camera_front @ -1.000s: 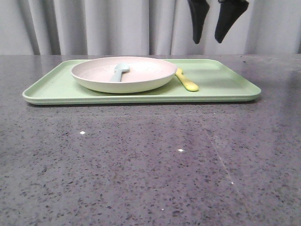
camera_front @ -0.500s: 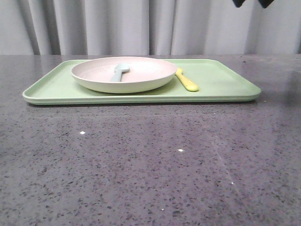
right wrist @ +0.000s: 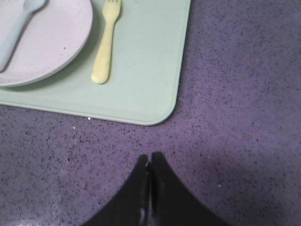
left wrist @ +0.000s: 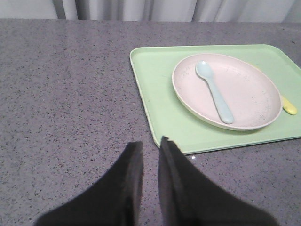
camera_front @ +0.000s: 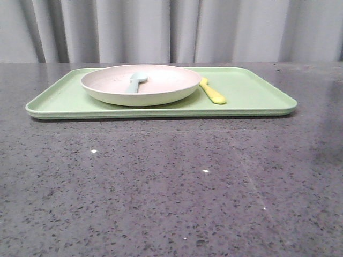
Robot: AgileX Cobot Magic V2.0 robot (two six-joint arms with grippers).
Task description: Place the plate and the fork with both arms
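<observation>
The plate [camera_front: 161,80] sits on the left half of the light-green tray [camera_front: 252,91]. The yellow fork [camera_front: 213,92] lies on the tray just to the right of the plate, handle towards me. Neither gripper shows in the front view. In the left wrist view my left gripper [left wrist: 151,141] hovers over bare table off the tray's near left corner, its jaws slightly apart and empty; the plate [left wrist: 244,89] and the fork's end [left wrist: 289,107] lie beyond it. My right gripper [right wrist: 150,157] is shut and empty over the table off the tray's near right corner, away from the fork [right wrist: 104,47] and the plate [right wrist: 47,42].
A pale blue-green spoon [camera_front: 136,82] lies inside the plate, also seen in the left wrist view [left wrist: 215,92] and the right wrist view [right wrist: 14,33]. The tray [left wrist: 160,94] stands on a dark speckled table [camera_front: 171,187] with a grey curtain behind.
The right gripper, seen high above the tray's right end a second ago, has risen out of the front view. Plate, fork and spoon have not moved.
</observation>
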